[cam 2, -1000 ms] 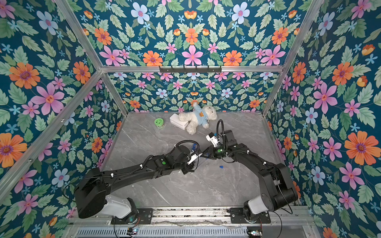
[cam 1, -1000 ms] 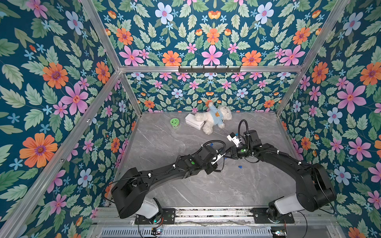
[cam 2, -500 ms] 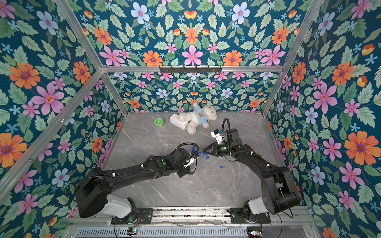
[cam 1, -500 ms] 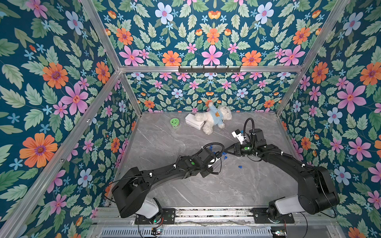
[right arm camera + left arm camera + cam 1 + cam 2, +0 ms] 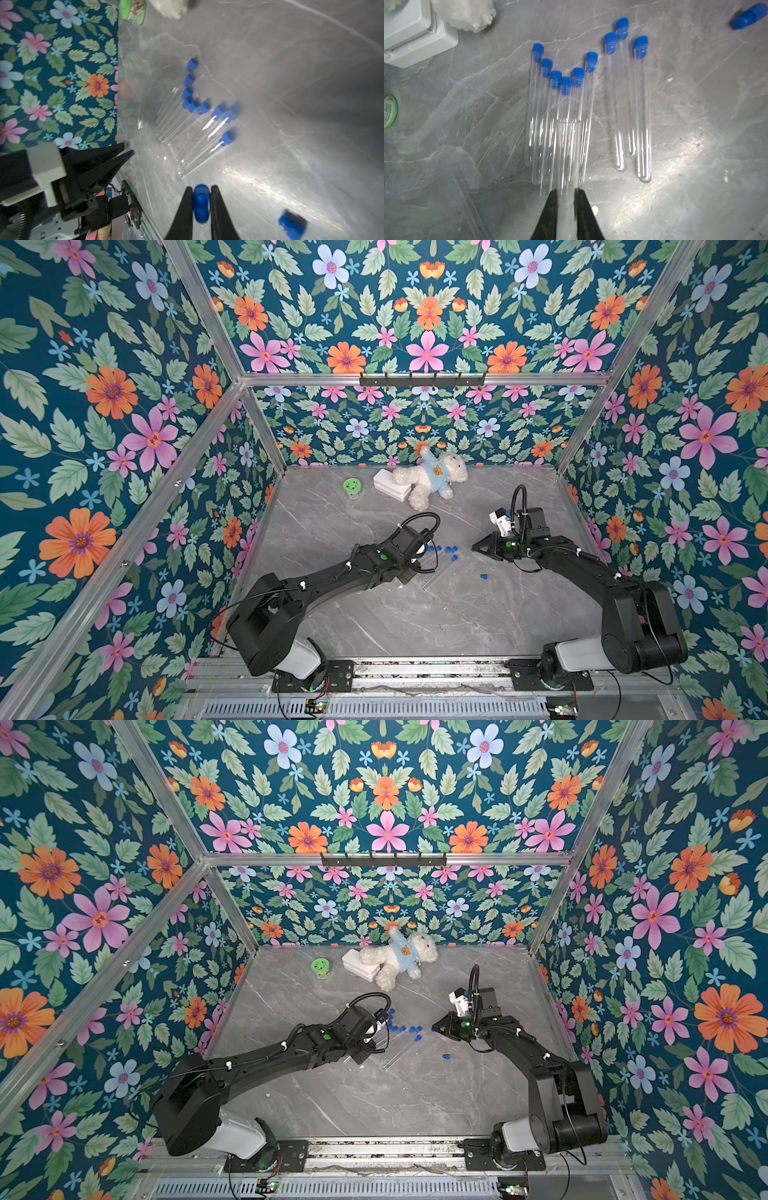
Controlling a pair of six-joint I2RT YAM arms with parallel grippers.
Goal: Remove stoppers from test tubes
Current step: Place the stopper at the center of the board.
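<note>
While the left pincer grips an opened tube and the right pincer pinches a freed stopper near a loose stopper, nine capped tubes ahead of them are outstanding.

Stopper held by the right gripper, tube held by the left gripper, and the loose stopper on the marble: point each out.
held stopper (image 5: pixel 201 204): right wrist view, middle of its blue body.
held test tube (image 5: pixel 568 149): left wrist view, clear wall below its open rim.
loose stopper (image 5: pixel 748 16): left wrist view, its blue body.
</note>
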